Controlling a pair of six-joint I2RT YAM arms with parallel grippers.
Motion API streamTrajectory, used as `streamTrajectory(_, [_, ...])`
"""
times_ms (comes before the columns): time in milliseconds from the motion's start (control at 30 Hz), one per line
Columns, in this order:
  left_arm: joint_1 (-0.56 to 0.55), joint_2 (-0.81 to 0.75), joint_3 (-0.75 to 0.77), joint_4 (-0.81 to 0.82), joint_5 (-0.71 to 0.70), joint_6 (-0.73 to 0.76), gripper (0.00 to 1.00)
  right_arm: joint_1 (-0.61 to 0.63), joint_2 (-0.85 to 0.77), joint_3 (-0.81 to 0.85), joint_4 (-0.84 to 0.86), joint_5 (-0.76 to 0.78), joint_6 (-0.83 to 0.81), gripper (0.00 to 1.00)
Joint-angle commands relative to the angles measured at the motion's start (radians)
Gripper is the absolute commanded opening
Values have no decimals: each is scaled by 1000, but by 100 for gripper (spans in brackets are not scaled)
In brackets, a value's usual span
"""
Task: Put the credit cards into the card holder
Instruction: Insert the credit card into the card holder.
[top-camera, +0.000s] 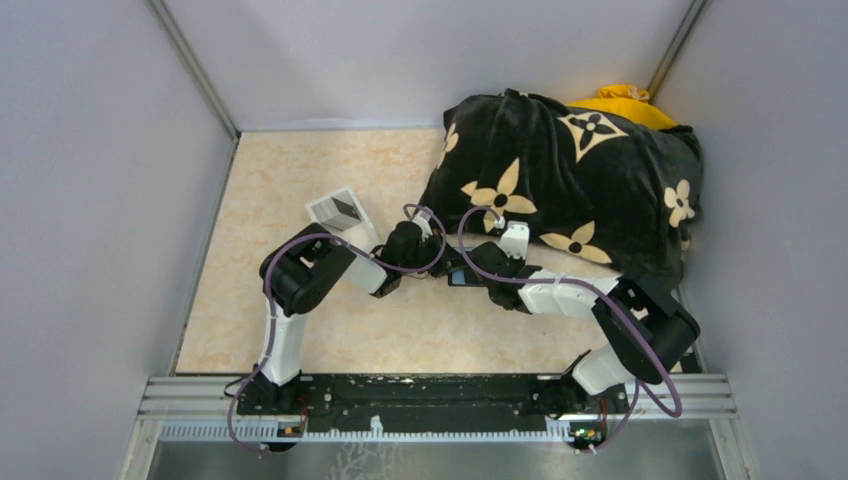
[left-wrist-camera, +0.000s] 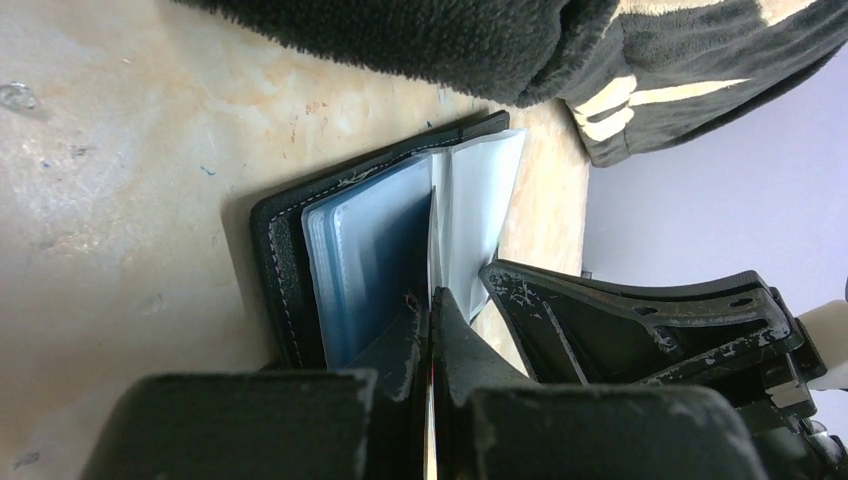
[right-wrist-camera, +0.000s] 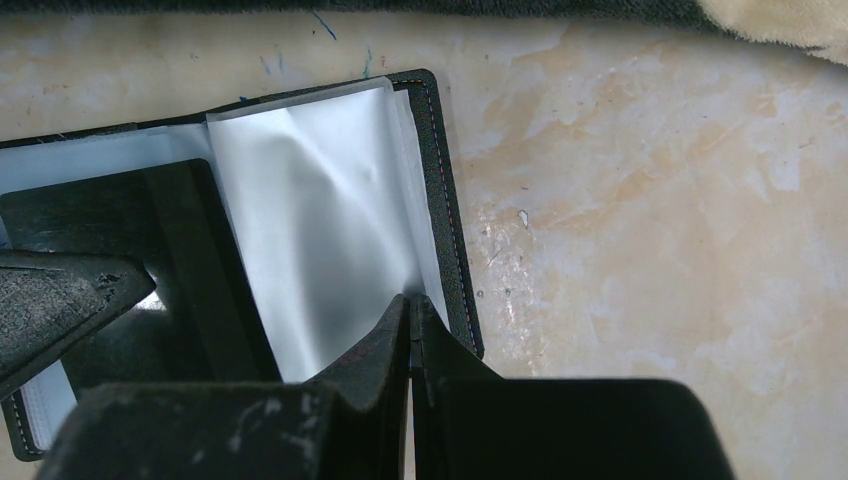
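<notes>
From above, both arms meet at the frame's centre over the card holder (top-camera: 463, 277), which lies on the desk (top-camera: 290, 170) just below the flowered cushion (top-camera: 570, 180). In the left wrist view, your left claw (left-wrist-camera: 432, 300) is pinched narrow on the edge of a clear sleeve (left-wrist-camera: 433, 220), beside a blue credit card (left-wrist-camera: 375, 255) already in a pocket. In the right wrist view, your right claw (right-wrist-camera: 410, 305) is closed thin on the white sleeve (right-wrist-camera: 320, 220) at its lower edge. Spread the sleeves gently and sideways. Don't lift, or the holder may fold shut.
</notes>
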Motion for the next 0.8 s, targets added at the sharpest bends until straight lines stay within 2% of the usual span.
streamTrajectory(0, [2,35,-17,53,7,-9,0,-14,14,-27,-13,-95,10,0])
streamTrajectory(333, [16,49,-19,112,-9,-11,0,-22,15,-27,-10,-100,-1,0])
streamTrajectory(767, [48,63,11,70,14,60,0,-23,21,-23,-2,-112,-3,0])
